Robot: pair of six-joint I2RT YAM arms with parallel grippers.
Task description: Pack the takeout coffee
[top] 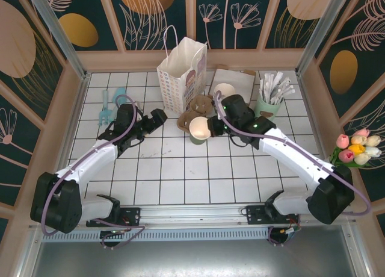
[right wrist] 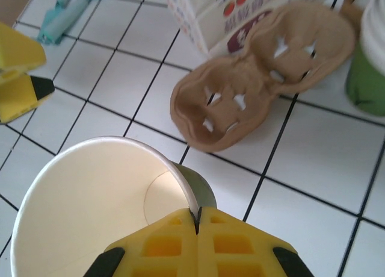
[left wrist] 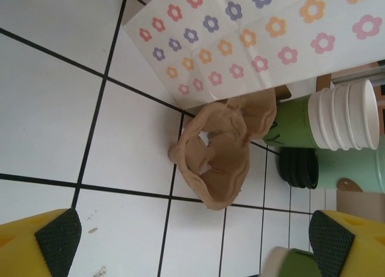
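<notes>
Right gripper (right wrist: 197, 223) pinching the lidless green cup (right wrist: 90, 199) by its rim; left gripper (top: 157, 117), jaws spread, at its nine o'clock.

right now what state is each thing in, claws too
left claw: open, empty
right claw: shut on the green cup's rim
green cup: lidless, empty
paper bag: upright, top open
cup carrier: empty, on the tiles
cup stack: nested, lidless
black lids: stacked, loose
</notes>
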